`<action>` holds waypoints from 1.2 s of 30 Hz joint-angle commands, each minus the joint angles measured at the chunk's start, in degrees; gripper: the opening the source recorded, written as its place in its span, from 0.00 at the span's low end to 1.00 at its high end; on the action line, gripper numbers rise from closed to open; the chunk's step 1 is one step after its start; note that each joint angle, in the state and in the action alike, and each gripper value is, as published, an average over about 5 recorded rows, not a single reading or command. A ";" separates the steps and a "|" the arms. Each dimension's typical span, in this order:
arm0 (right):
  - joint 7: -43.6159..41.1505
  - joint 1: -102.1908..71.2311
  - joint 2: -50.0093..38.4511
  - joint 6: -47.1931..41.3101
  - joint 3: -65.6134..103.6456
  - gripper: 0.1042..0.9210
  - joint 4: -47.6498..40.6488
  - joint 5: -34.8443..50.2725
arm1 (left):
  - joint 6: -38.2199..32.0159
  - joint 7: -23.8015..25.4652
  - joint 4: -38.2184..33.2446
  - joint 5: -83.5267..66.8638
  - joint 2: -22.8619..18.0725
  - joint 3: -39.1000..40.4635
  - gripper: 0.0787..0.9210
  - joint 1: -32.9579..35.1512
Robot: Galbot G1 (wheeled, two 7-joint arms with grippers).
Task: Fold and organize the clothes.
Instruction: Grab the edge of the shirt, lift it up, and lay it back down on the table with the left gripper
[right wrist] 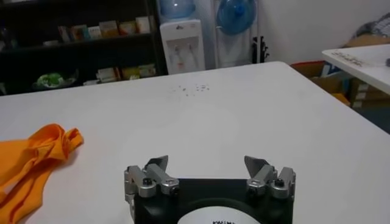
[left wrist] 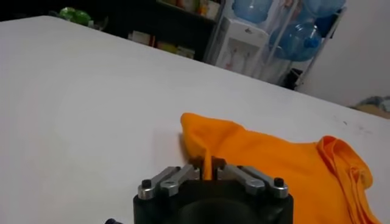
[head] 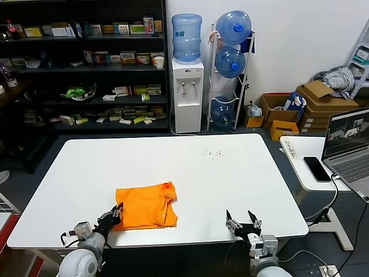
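Observation:
The bright orange T-shirt (head: 146, 206) lies folded into a rough rectangle near the front edge of the white table (head: 219, 173). No lettering shows. My left gripper (head: 117, 212) is at the shirt's front left corner and is shut on a pinch of its cloth, as the left wrist view (left wrist: 207, 168) shows, with the shirt (left wrist: 286, 164) spreading beyond it. My right gripper (head: 243, 220) is open and empty over the table's front edge, well right of the shirt. In the right wrist view the gripper (right wrist: 207, 163) faces bare table, with the shirt (right wrist: 33, 155) off to one side.
A small scatter of dark specks (head: 213, 153) lies on the far right part of the table. A side desk with a laptop (head: 349, 147) and a phone (head: 316, 168) stands to the right. Shelves and a water dispenser (head: 187, 95) stand behind.

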 commanded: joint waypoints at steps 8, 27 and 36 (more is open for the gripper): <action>0.21 0.92 -0.37 -0.05 -0.21 0.88 -0.07 0.62 | -0.68 -2.01 -13.41 12.01 3.19 -6.57 0.04 3.16; -6.52 0.55 -0.27 4.70 2.92 0.88 1.59 -6.49 | 0.21 1.71 -2.14 10.34 22.59 -25.39 0.04 7.94; -6.12 -3.08 0.51 7.02 6.02 0.88 3.40 -8.85 | 8.15 -11.32 -20.82 -9.89 16.85 4.74 0.04 -0.98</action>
